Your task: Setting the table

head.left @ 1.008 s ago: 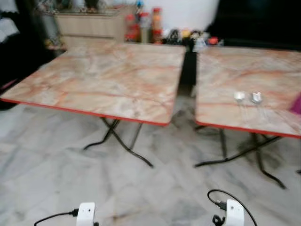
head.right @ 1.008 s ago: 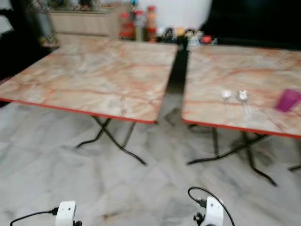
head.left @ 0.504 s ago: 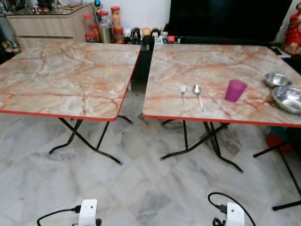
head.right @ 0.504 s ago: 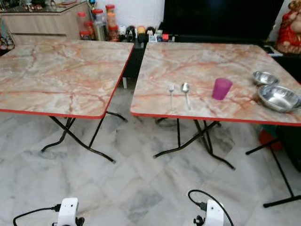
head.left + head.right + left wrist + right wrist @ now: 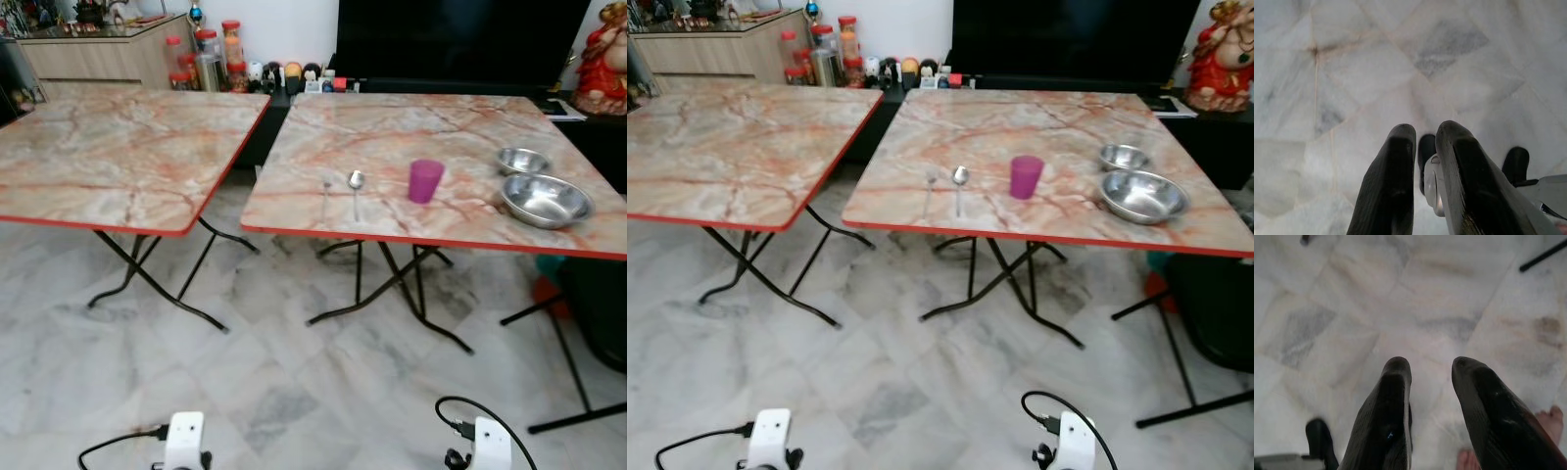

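On the right marble-topped table [image 5: 392, 137] a fork [image 5: 326, 191] and a spoon [image 5: 356, 186] lie side by side near the front edge. A purple cup [image 5: 425, 181] stands upright just right of them. Further right sit a small steel bowl [image 5: 521, 160] and a larger steel bowl [image 5: 546, 199]. The left table [image 5: 118, 157] has a bare top. Both arms hang low over the floor, well short of the tables. My left gripper [image 5: 1425, 134] has its fingers nearly together with nothing between them. My right gripper [image 5: 1431, 367] stands open and holds nothing.
Both tables stand on thin black folding legs [image 5: 392, 284] on a pale marble floor [image 5: 294, 392], with a gap between them. Behind are a cabinet with jars [image 5: 206, 54], a black screen [image 5: 451, 39] and a red figure [image 5: 602, 49]. A person's bare foot [image 5: 1547, 423] is beside my right gripper.
The whole picture has swung to the right and sharpened, so the camera has turned. The right table now sits in the middle and both bowls show fully. The arms still hang low.
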Robot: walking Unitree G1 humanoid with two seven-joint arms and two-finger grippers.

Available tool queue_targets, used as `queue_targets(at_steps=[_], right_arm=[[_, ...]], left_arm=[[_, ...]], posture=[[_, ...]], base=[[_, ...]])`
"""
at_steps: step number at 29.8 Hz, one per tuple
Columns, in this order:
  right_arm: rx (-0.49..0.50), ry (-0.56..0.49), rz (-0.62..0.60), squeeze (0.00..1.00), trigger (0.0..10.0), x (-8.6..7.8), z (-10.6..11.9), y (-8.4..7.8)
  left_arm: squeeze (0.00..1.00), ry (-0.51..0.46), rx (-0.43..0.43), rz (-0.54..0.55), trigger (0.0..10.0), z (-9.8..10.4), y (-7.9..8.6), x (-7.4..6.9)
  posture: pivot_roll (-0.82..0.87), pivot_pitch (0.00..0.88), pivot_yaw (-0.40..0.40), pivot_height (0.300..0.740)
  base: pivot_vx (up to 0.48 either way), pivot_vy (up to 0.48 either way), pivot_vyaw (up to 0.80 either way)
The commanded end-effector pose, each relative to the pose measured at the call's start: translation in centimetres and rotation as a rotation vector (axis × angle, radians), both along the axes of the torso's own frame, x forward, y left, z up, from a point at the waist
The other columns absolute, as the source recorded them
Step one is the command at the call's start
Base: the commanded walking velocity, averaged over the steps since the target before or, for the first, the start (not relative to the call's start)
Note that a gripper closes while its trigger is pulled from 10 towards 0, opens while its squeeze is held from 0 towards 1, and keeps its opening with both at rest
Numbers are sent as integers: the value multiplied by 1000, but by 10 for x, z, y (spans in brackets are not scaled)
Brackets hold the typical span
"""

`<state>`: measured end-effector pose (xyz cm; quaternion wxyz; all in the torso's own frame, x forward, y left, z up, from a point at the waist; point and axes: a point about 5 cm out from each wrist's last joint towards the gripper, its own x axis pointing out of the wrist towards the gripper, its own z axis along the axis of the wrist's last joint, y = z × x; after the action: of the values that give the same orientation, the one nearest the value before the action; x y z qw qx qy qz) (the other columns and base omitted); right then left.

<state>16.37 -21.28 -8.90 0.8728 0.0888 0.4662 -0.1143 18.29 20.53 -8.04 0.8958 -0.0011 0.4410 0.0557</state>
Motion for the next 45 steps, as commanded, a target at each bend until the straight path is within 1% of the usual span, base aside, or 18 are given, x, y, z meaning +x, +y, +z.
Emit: queue_targets(at_steps=[1, 10, 45], right_arm=[[12, -9, -5, 0, 10000, 3, 0, 4], [12, -16, -8, 0, 10000, 4, 1, 3], [16, -11, -3, 0, 10000, 2, 0, 4]], left_arm=[[0, -13, 5, 26, 10000, 1, 5, 1], [0, -17, -7, 30, 10000, 2, 6, 1], [0, 18, -18, 28, 10000, -3, 5, -8]], posture=[[38, 0, -15, 728], [36, 0, -14, 728], [35, 0, -14, 728]], base=[[0, 0, 0], [322, 0, 0], [368, 0, 0]])
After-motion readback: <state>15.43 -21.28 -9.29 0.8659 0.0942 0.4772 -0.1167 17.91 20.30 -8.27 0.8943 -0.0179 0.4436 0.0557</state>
